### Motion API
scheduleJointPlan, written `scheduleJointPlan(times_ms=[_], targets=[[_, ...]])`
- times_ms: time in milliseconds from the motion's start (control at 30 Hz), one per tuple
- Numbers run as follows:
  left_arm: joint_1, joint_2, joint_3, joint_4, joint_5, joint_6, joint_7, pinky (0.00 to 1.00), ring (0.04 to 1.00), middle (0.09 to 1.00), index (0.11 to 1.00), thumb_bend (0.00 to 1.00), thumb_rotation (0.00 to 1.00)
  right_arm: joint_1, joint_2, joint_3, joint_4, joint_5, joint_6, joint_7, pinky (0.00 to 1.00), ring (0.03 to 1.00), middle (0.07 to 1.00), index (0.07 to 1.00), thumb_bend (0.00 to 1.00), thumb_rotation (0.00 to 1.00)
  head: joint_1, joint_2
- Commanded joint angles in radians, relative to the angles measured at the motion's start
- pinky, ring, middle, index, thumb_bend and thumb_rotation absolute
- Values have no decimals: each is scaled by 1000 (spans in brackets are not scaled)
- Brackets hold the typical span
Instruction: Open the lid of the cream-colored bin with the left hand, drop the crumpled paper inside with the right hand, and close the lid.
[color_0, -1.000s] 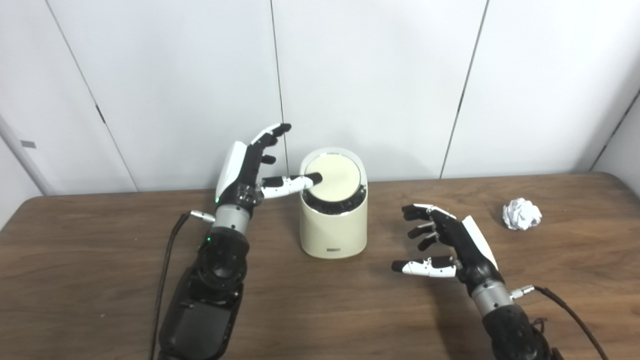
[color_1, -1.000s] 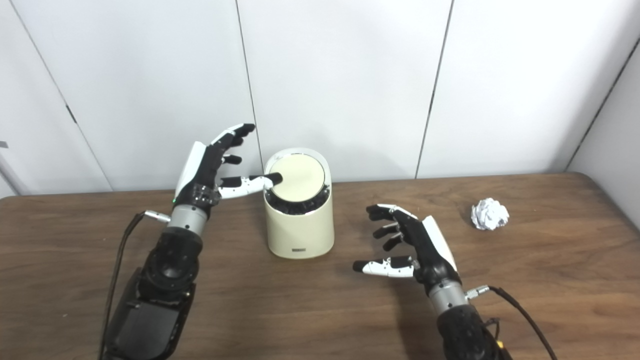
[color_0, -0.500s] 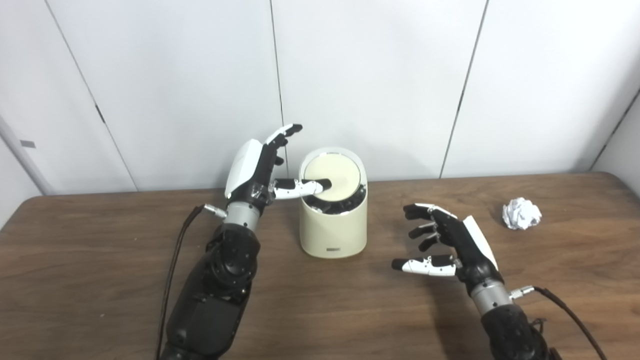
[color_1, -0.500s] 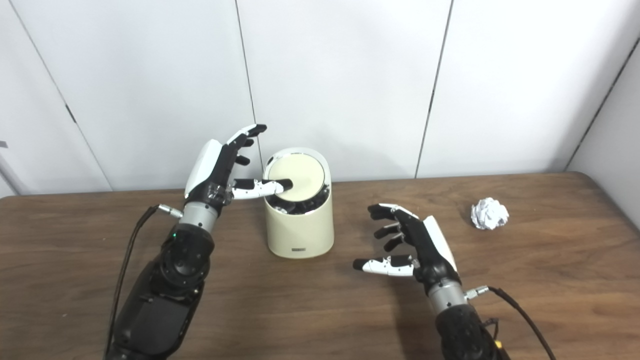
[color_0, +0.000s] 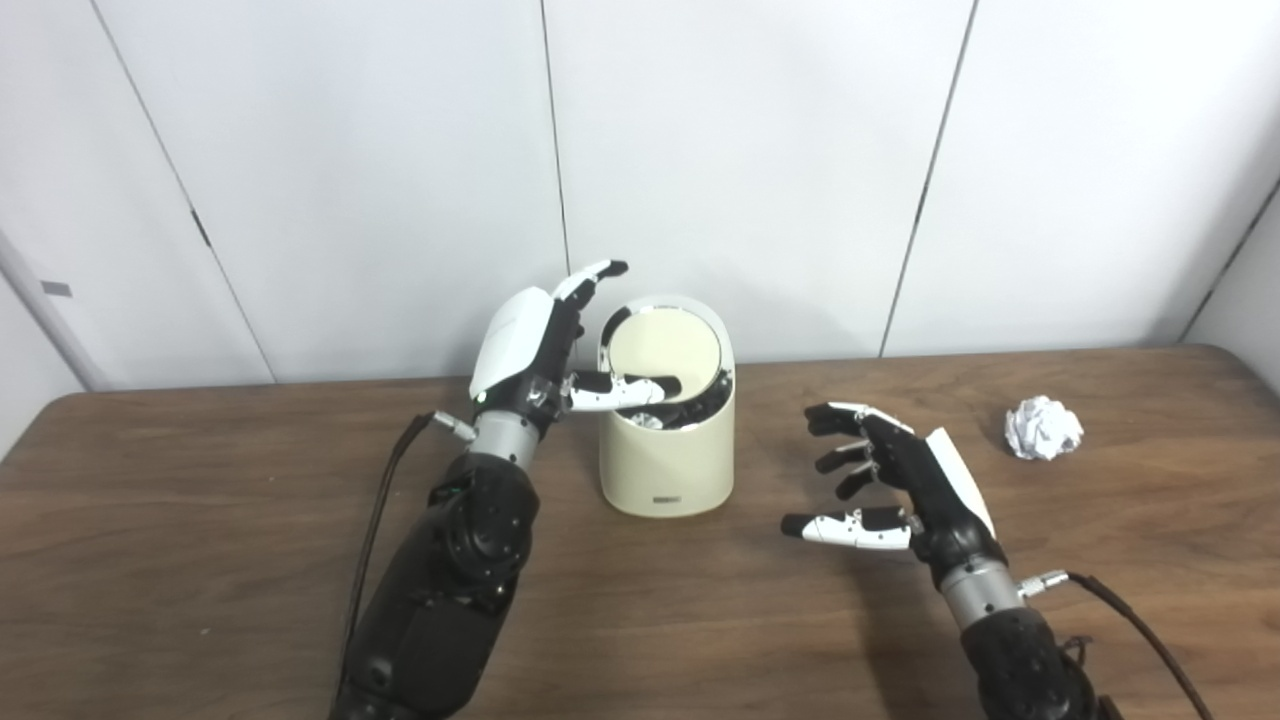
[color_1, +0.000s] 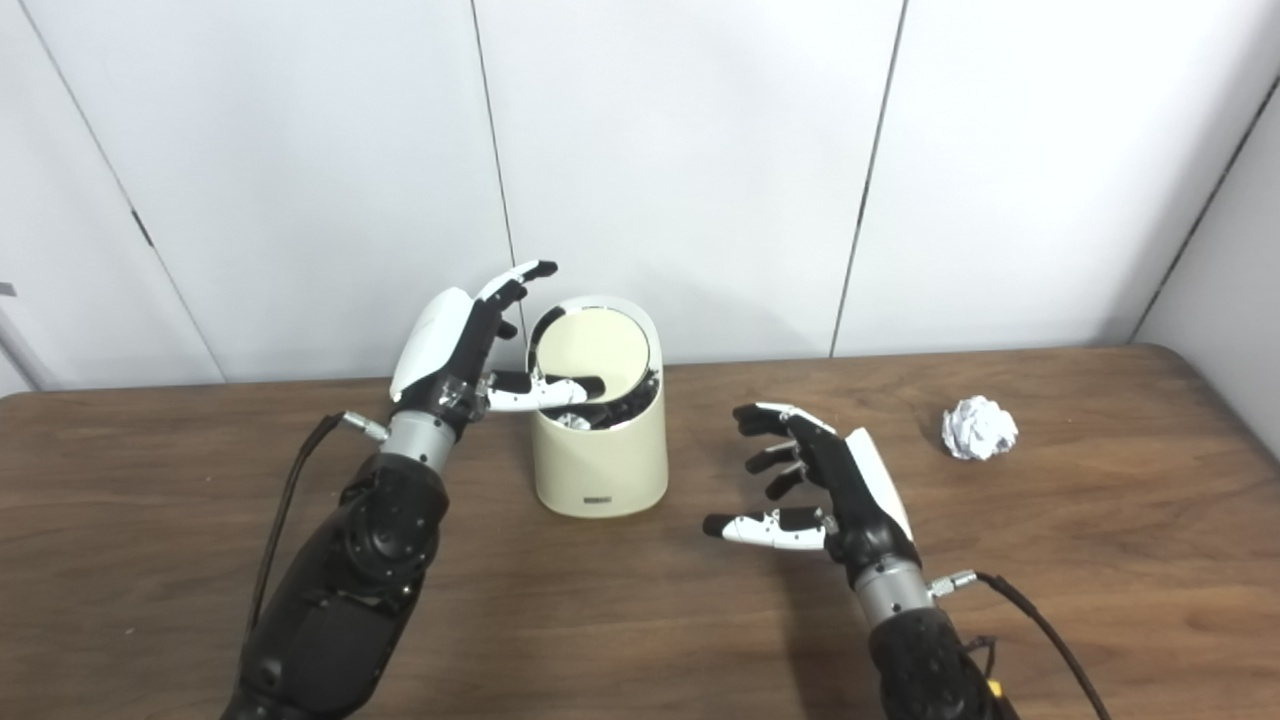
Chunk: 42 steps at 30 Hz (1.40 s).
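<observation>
My left hand (color_0: 528, 345) had fingers spread, thumb pushing the bin (color_0: 667, 440) lid (color_0: 663, 349) tilted; my right hand (color_0: 905, 490) hovered open; the paper ball (color_0: 1043, 427), far right, looked light and soft, easy to wrap whole.

Cream bin (color_0: 665, 460), white crumpled paper (color_0: 1043, 427), brown wood-grain table (color_0: 200, 520)

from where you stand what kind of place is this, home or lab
Probably a lab or test room, not a home: a bare wooden table against plain white wall panels, set only with a cream-colored bin and a crumpled paper.
</observation>
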<state>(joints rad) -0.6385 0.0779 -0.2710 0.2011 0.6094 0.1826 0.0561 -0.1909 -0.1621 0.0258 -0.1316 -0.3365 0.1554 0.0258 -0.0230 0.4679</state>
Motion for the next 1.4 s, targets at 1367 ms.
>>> scheduleJointPlan(times_ms=[1367], targets=[[-85, 130, -207, -46, 346, 116, -208, 667, 849, 895, 876, 947, 0, -21, -7, 11, -68, 3, -6, 1, 459, 597, 714, 713, 726, 87, 9, 23]])
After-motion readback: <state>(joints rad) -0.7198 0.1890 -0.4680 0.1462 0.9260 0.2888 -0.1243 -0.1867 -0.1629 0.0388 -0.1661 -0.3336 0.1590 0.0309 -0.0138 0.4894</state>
